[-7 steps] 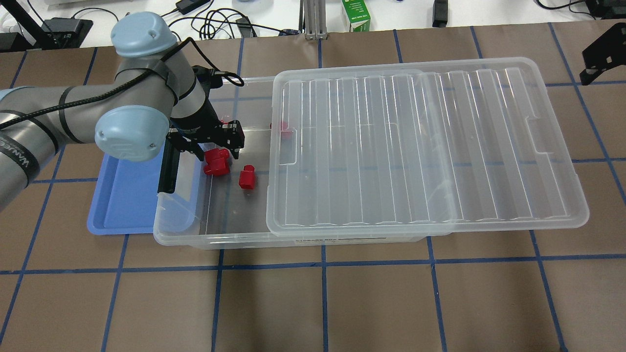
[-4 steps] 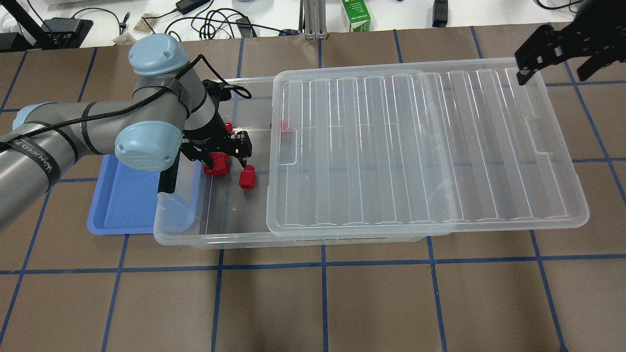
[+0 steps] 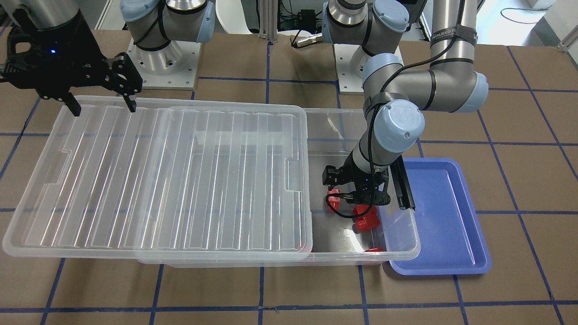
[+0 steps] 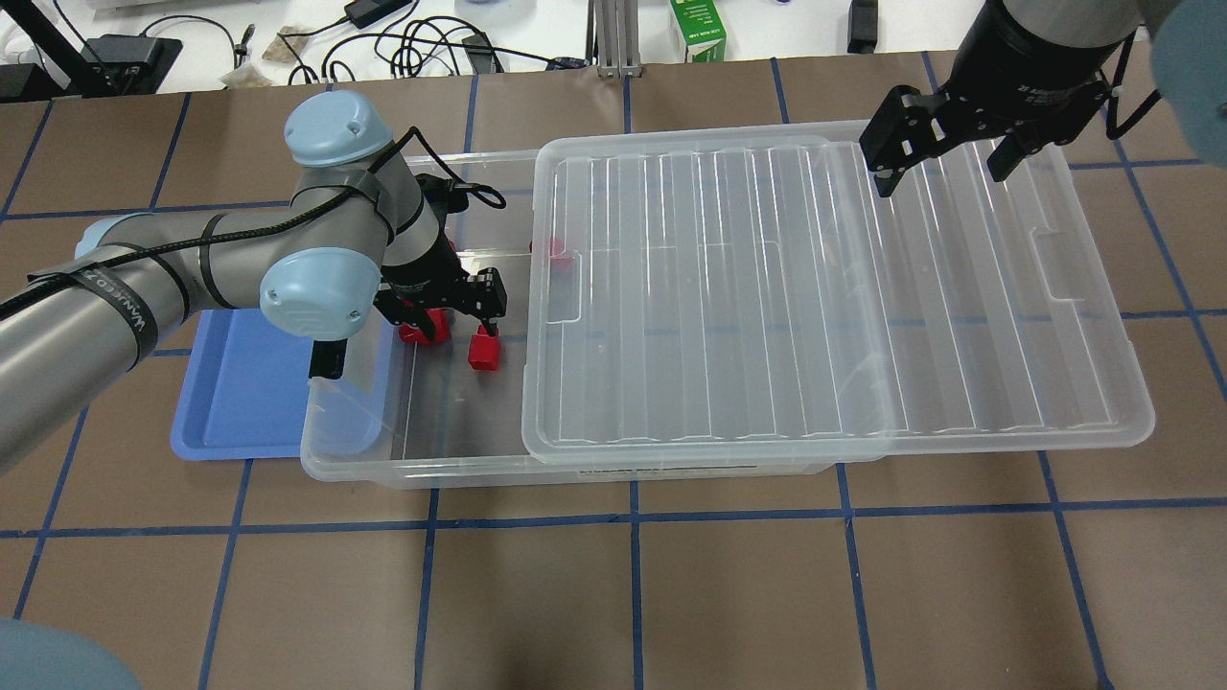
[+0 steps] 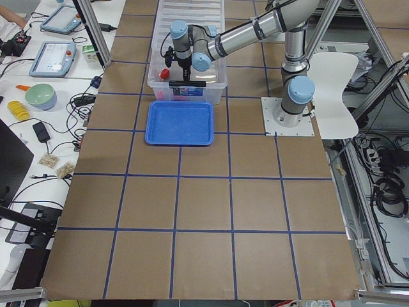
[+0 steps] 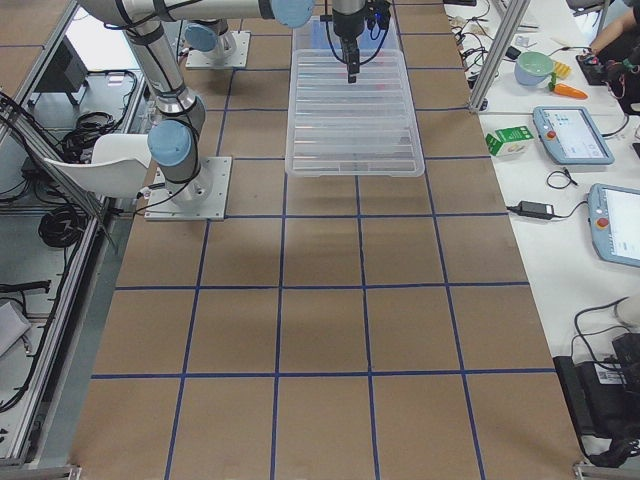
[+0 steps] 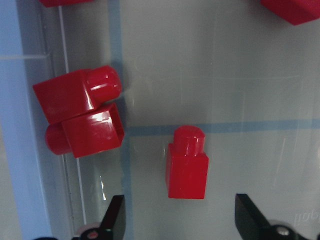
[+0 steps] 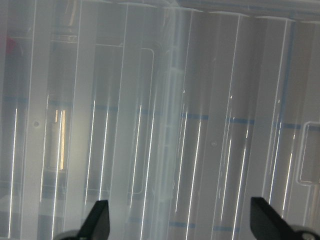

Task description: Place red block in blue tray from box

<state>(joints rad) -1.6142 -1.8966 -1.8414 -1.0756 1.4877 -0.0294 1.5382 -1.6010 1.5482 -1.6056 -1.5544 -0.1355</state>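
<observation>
The small red block [image 7: 187, 165] lies alone on the floor of the clear box [image 4: 422, 470], also seen from overhead [image 4: 482, 353] and from the front [image 3: 333, 200]. My left gripper [image 7: 182, 220] is open and empty inside the box's uncovered end [image 4: 451, 321], its fingers on either side just short of the block. The larger red double block [image 7: 80, 112] lies to one side by the box wall. The blue tray [image 4: 240, 393] sits beside the box, partly under its end. My right gripper [image 4: 944, 168] is open and empty above the lid's far right corner.
The ribbed clear lid [image 4: 824, 287] is slid aside and covers most of the box. Another red piece [image 4: 554, 249] shows under the lid's edge, and a flat red piece [image 3: 374, 249] lies by the front wall. The black latch bar [image 3: 403, 189] stands at the box's tray end.
My left gripper has moved down inside the box, toward the single red block. My right gripper has come into view over the lid's far right corner.
</observation>
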